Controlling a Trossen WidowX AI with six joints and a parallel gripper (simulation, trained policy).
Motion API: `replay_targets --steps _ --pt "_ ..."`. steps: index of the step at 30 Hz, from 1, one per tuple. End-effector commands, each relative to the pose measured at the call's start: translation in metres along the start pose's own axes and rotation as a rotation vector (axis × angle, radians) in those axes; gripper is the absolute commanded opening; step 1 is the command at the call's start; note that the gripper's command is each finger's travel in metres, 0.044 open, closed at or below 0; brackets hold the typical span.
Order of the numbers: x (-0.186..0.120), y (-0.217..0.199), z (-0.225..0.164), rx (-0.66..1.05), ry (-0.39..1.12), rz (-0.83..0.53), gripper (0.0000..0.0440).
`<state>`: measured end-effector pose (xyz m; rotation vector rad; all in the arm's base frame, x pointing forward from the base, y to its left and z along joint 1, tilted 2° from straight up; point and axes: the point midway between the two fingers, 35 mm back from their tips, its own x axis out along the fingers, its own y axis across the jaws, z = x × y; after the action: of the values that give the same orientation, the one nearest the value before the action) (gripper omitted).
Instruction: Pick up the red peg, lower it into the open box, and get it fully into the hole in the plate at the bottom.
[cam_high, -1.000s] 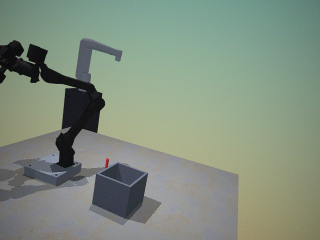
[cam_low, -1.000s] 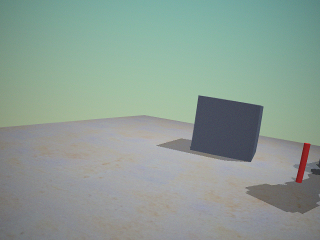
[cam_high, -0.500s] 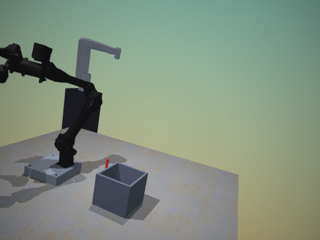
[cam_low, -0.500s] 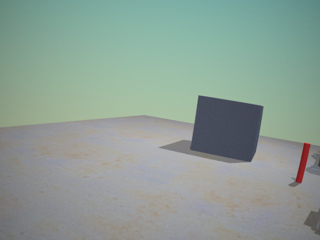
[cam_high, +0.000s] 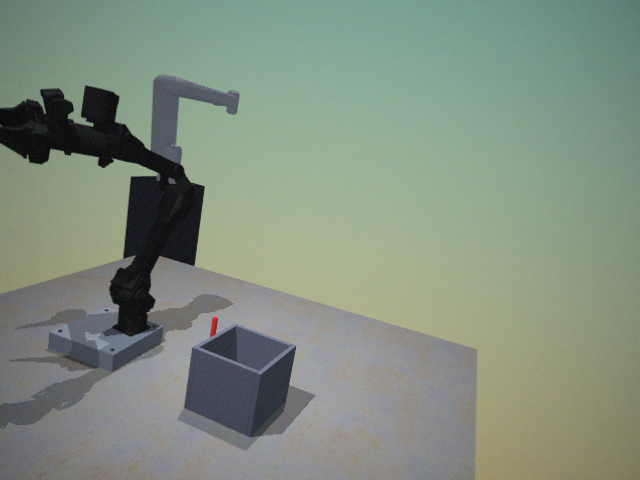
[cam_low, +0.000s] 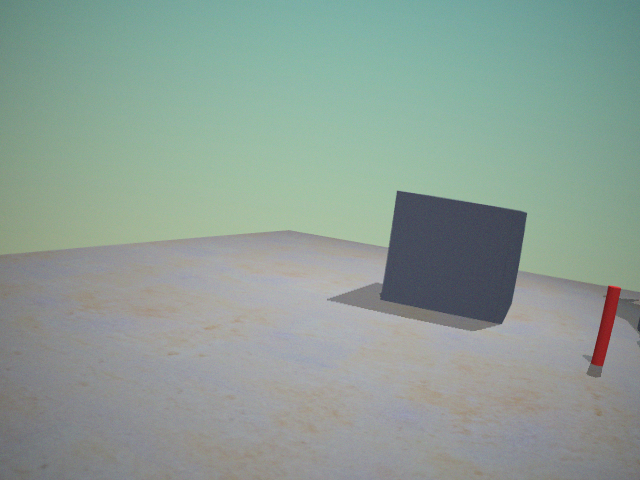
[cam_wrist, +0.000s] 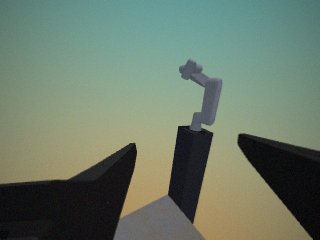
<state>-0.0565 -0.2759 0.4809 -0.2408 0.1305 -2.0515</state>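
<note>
Outside open-topped, square-walled grey box (cam_high: 222, 382) (cam_low: 452, 258), smooth red cylindrical peg (cam_high: 214, 327) (cam_low: 606, 326) stands on mottled, stone-look tabletop (cam_high: 361, 403) (cam_low: 258, 372) (cam_wrist: 155, 220). Peg's long axis upright, top toward twelve o'clock in exterior view, leaning slightly toward one. Gripper (cam_wrist: 185, 143), black with tapering fingers, spread wide, gripping nothing; in top view, raised at ten o'clock, tips cut off by frame edge. Peg's lower part hidden behind box in top view, at box's eleven o'clock. Box floor, plate and hole hidden by walls.

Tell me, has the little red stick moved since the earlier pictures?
No. In the exterior view the red peg stands upright in the same place, beside and apart from the grey box.
</note>
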Motion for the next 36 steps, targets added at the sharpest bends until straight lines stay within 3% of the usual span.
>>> replay_targets --steps 1,18,36 --pt "-0.010 0.011 0.010 0.085 -0.022 0.065 0.0440" --pt "-0.065 0.094 0.024 0.497 0.061 0.484 0.0440" --pt "-0.152 0.161 0.026 0.829 0.352 0.904 0.0440"
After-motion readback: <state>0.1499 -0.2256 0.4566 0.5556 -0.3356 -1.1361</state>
